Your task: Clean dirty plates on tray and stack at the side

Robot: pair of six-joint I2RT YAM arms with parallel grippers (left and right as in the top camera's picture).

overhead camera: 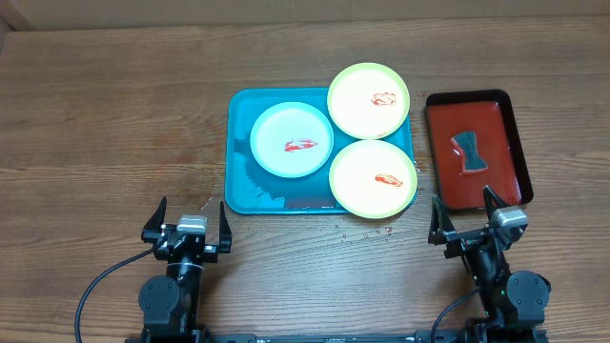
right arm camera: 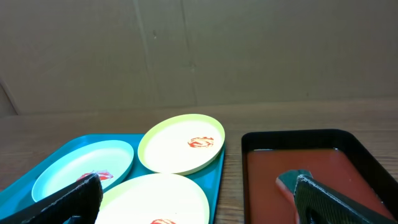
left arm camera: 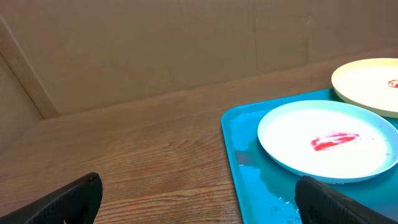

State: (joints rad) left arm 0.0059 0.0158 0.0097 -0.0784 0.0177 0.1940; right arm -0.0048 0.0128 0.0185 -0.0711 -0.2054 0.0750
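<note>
Overhead view: a wooden desk [overhead camera: 114,114] seen from above. At its centre sits the turquoise tray [overhead camera: 238,186] holding all three plates, none stacked. The pale blue plate [overhead camera: 291,140] is on the tray's left half. The far yellow-green plate [overhead camera: 369,99] overhangs the far rim, and the near yellow-green plate [overhead camera: 373,178] fills the near right corner. Each has a small red smear. Just right of the tray is a red tray [overhead camera: 443,181] with a dark grey pad [overhead camera: 468,151] in it, its long axis running near to far. The left hand [overhead camera: 191,214] and right hand [overhead camera: 463,214] rest at the near edge, both spread wide and holding nothing.

Left wrist view: the left hand's two dark fingers [left arm camera: 62,205] sit at the bottom corners, far apart, with nothing between them. The pale blue plate lies ahead and to the right, and the turquoise tray's left rim is almost straight ahead.

Right wrist view: the right hand's fingers [right arm camera: 342,202] are also wide apart and empty. The dark grey pad lies just ahead, toward the right finger. The plates lie ahead and to the left.

The pad is probably the wiper. It lies directly far of the right hand and well apart from the left, so the right arm is better placed to reach it. The left hand is nearer the pale blue plate.
</note>
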